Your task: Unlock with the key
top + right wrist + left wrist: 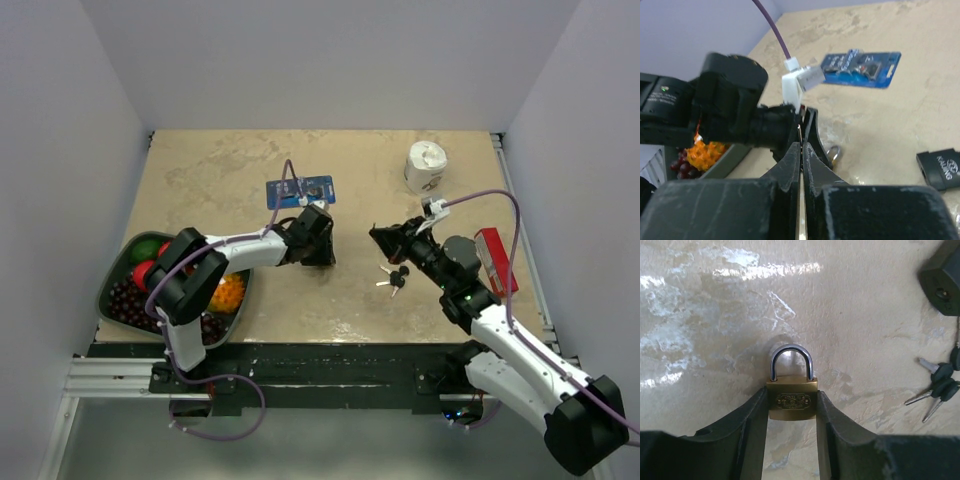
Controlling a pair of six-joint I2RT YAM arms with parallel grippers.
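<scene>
Left gripper (pixel 792 396) right up at the lens is clamped on a small brass padlock (pixel 791 406), shackle seated in the body. Right gripper (pixel 801 150) is pinched closed on a small key — the key bunch (pixel 943 374) lies loose on the tabletop (pixel 200 170) near it. I'd say barely started: the key needs inserting and turning. Surface is glossy mottled beige — plain white walls all round.
</scene>
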